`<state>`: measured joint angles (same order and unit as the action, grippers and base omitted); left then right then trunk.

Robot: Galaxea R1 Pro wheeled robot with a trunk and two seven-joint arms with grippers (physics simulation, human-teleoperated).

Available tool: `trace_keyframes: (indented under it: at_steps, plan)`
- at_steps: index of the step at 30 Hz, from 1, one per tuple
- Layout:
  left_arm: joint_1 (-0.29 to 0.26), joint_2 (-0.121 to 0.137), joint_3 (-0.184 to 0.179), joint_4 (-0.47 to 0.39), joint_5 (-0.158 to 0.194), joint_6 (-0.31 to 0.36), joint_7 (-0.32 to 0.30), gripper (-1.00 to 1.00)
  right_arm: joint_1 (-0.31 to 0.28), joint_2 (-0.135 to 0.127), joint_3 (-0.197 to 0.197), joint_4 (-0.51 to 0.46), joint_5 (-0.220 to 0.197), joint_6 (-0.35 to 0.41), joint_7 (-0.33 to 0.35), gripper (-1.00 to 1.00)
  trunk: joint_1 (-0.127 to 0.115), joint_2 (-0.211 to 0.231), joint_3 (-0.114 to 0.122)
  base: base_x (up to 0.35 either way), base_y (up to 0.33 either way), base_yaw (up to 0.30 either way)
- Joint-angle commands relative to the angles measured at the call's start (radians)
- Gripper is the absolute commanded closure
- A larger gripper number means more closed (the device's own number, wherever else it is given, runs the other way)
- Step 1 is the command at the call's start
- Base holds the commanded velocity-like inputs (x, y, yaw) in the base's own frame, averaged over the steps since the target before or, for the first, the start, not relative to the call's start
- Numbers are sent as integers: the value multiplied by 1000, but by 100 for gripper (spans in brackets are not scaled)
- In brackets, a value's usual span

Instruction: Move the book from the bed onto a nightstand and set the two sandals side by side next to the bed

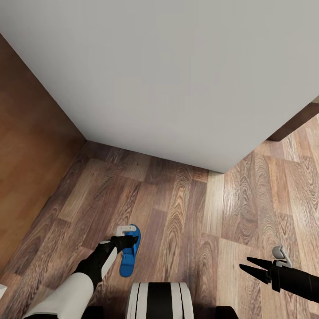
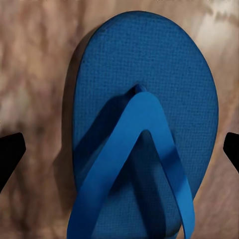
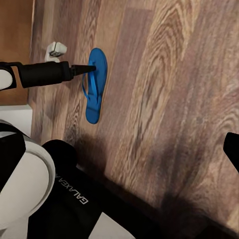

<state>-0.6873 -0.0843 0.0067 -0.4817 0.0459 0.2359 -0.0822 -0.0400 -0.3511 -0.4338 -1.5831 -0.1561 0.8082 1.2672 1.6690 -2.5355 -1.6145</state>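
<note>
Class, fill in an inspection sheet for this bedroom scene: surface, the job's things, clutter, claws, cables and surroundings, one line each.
Surface: brown wood-plank floor, bare apart from one sandal.
Job's things: one blue sandal lies flat on the floor, strap up; light-grey wall fills the space beyond it, with a dark frame corner at its right. No book, nightstand or second sandal seen.
Clutter: nothing seen.
Claws: left claw is over the sandal, open, its fingers either side and not touching it; right claw is open, empty, above bare floor.
Cables: nothing seen.
Surroundings: a brown wood panel stands along the left; robot's base sits at the bottom.
</note>
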Motion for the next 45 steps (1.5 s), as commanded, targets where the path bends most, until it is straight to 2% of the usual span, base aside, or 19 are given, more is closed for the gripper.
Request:
trace_keyframes:
  at_steps: [1, 10, 15, 40, 45]
  plan:
    - [0, 0, 1, -2, 5, 6, -2, -100, 0, 0, 0, 0, -3, 7, 1, -100, 0, 0, -1, 0, 0, 0]
    - [0, -1, 1, -3, 5, 1, -1, -100, -1, 0, 0, 0, -3, 6, 2, -100, 0, 0, -1, 0, 0, 0]
    - [0, -1, 1, -3, 5, -1, -1, -100, -1, 0, 0, 0, -3, 6, 4, -100, 2, -1, -20, 0, 0, 0]
    - [0, 0, 0, -2, 5, -1, -1, -100, 0, 0, 0, 0, -3, 6, 4, -100, 2, -1, -20, 0, 0, 0]
    - [0, -1, 0, -2, 5, -1, -1, -100, -1, 0, 0, 0, -3, 6, 5, -100, 4, -3, -39, 0, 0, 0]
